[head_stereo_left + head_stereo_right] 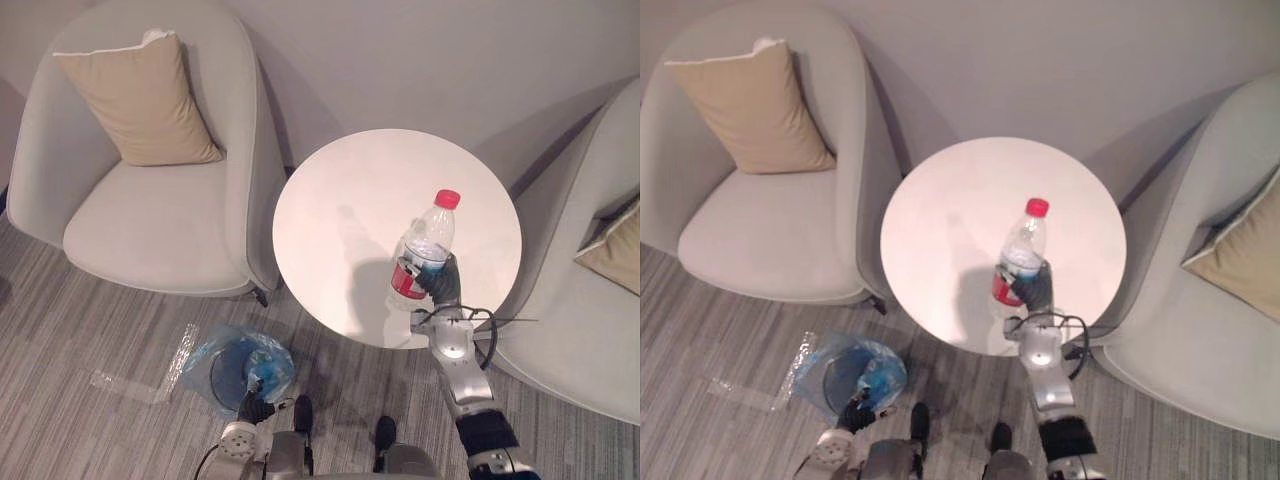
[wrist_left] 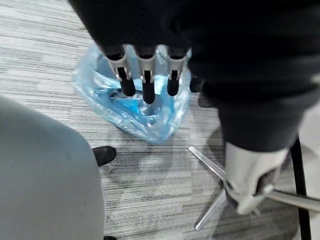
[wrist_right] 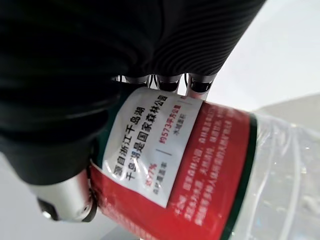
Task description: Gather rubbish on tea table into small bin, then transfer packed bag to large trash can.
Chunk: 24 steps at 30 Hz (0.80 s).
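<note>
A clear plastic bottle (image 1: 425,245) with a red cap and red label is held upright, just above the front right part of the round white tea table (image 1: 340,200). My right hand (image 1: 440,283) is shut on its lower half; up close the label (image 3: 200,165) lies against the curled fingers (image 3: 170,81). On the carpet, down and left of the table, stands the small bin (image 1: 240,365) lined with a blue bag (image 2: 125,110). My left hand (image 1: 253,408) hangs at the bin's near rim, its fingers (image 2: 145,75) straight and pointing at the bag.
A grey armchair (image 1: 150,220) with a tan cushion stands left of the table, and another armchair (image 1: 580,330) stands to the right. A strip of clear plastic (image 1: 130,385) lies on the carpet left of the bin. Metal table legs (image 2: 210,170) stand close to the bag.
</note>
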Motion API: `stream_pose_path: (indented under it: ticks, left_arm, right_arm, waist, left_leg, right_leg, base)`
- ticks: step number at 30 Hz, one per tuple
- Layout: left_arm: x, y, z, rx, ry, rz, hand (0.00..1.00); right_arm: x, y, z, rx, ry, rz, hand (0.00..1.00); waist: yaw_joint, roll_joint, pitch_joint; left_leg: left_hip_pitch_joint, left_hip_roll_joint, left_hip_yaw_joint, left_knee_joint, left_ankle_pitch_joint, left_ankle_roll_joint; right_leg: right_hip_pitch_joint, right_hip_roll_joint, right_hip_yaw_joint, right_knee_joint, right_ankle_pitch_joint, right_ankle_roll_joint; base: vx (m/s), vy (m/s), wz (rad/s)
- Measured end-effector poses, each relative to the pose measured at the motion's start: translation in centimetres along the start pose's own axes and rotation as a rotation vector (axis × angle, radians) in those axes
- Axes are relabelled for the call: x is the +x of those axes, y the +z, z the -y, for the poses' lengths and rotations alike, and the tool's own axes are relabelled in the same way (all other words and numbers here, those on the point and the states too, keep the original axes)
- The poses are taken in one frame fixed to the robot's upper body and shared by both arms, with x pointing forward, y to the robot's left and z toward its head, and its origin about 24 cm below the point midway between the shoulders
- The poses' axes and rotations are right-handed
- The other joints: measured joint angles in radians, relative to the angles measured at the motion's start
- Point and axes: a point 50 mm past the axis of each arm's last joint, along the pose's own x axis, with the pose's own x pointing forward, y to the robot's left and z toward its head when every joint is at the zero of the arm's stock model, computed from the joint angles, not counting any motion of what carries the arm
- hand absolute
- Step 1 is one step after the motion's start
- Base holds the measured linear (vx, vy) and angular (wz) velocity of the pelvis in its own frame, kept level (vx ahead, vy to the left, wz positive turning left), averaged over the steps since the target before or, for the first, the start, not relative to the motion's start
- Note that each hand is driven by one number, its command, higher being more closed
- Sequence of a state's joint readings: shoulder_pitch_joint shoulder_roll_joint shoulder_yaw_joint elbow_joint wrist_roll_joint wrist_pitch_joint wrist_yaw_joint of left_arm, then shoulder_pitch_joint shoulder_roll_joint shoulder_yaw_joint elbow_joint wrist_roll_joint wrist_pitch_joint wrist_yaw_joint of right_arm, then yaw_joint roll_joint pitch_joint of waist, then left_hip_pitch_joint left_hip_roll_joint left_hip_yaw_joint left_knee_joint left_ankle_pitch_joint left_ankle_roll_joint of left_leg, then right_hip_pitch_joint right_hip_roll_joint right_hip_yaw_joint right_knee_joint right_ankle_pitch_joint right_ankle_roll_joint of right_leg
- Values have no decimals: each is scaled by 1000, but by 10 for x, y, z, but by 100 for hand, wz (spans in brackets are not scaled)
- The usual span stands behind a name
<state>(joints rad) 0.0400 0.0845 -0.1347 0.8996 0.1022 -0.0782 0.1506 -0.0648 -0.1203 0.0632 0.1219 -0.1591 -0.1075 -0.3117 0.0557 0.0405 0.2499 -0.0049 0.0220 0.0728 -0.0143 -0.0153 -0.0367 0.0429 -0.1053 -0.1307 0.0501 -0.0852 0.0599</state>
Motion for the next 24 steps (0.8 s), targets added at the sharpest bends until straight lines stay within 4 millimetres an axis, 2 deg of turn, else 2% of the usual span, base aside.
stream_pose_path:
  ticks: [7,15,18,21,24]
  left_arm:
    - [-1,-9,2,20,-8,-37,0]
    - [-4,-22,2,29,-11,-86,0]
    - [-5,-24,1,31,-11,-92,0]
    - [-5,-23,1,49,-17,-87,0]
    - [-4,-22,1,64,-24,-80,0]
  right_arm:
    - [-31,1,2,-30,51,17,100]
    - [-58,-11,5,-87,74,-25,100]
    - [-60,-9,-1,-91,108,-16,100]
    - [-58,-8,-6,-88,128,-7,100]
    - [-58,-9,-5,-97,125,-7,100]
  waist:
    - [-12,-8,-46]
    - [-36,-22,-98]
    - [-45,-23,-105]
    - [-50,-30,-100]
    - [-53,-35,-99]
  left_leg:
    - [23,1,24,-1,-6,-2]
    - [43,3,48,-4,-5,-3]
    - [48,4,79,-4,-5,-3]
    - [40,-4,98,6,-1,3]
    - [7,-27,51,49,-6,12]
  right_leg:
    - [11,1,28,-4,-5,9]
    - [10,4,67,-20,10,23]
    - [-16,4,99,9,12,25]
    - [-83,-7,120,135,-25,32]
    - [-109,-31,122,231,-66,49]
  base:
    - [-53,-1,-12]
    - [-105,5,-15]
    - [-74,27,-33]
    - [-61,9,-19]
    - [-102,-4,45]
